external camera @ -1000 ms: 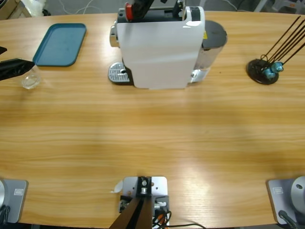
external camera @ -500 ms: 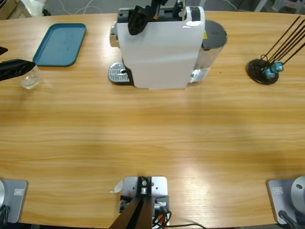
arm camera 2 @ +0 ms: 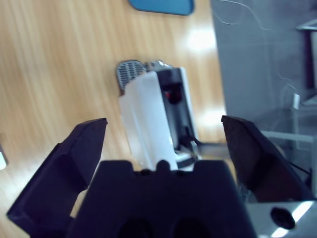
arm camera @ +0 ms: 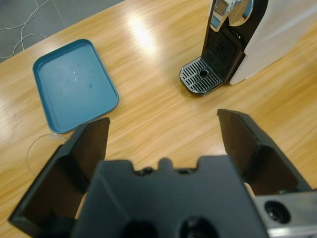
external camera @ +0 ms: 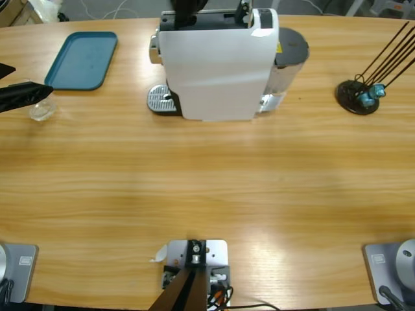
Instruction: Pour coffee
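Note:
A small clear glass tumbler point(external camera: 40, 110) stands near the table's left edge, just below a teal tray point(external camera: 82, 59); no coffee shows in it. My left gripper point(arm camera: 163, 121) is open, and one black finger point(external camera: 26, 94) reaches over the glass's top from the left edge. In the left wrist view only the glass's rim point(arm camera: 30, 151) shows, beside the left jaw. The white coffee machine point(external camera: 217, 65) stands at the back middle, with its metal drip grate point(external camera: 159, 99) on its left. My right gripper point(arm camera 2: 164, 123) is open and looks down on the machine point(arm camera 2: 148, 124) from high above.
A black stand with thin dark sticks point(external camera: 358, 96) sits at the back right. A black piece of the right arm point(external camera: 185, 9) pokes in over the machine's top edge. Bare wood point(external camera: 207, 188) spreads across the middle and front of the table.
The black arm piece above the machine dipped down over its top, then drew back toward the picture's top edge. The left finger edged slightly right over the glass.

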Controlling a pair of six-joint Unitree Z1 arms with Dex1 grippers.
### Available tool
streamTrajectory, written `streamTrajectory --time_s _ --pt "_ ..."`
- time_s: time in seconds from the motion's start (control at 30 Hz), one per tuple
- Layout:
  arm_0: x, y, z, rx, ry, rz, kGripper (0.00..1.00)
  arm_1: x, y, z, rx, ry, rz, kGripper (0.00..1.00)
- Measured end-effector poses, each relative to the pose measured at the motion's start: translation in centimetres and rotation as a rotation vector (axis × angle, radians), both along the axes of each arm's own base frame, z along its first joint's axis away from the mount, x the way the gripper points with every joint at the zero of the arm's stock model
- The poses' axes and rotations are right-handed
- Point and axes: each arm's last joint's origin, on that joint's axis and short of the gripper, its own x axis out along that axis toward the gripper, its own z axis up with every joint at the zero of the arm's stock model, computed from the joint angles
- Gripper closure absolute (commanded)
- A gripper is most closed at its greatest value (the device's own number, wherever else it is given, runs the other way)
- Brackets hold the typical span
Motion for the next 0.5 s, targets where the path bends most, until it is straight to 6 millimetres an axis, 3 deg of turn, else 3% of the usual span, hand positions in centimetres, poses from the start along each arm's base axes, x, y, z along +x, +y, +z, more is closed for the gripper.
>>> streamTrajectory --time_s 0.03,0.07,0.13,0.17,0.2,0.33,0.5 --pt "0.0 0.0 0.0 0.0 0.0 -0.001 0.055 -0.3 -0.7 0.4 -0.005 -0.021 -0.028 0.014" --pt "0.0 0.0 0.0 0.0 0.0 -0.001 0.055 -0.7 -1.6 0.8 -0.016 -0.051 -0.069 0.155" --pt "0.0 0.0 0.0 0.0 0.0 -0.003 0.055 -1.0 -3.2 0.7 -0.054 -0.102 -0.192 0.611" --pt "0.0 -0.1 0.0 0.0 0.0 -0.004 0.055 -1.1 -4.0 0.4 -0.089 -0.134 -0.265 0.885" --pt "0.0 -0.1 0.0 0.0 0.0 -0.005 0.055 -1.1 -4.5 0.1 -0.126 -0.16 -0.322 1.0" --pt "-0.1 -0.1 0.0 0.0 0.0 -0.007 0.055 -1.0 -5.6 -0.8 -0.156 -0.239 -0.513 1.0" --pt "-0.1 -0.1 0.0 0.0 0.0 -0.007 0.055 -0.5 -6.0 -0.5 0.026 -0.412 -0.712 1.0"
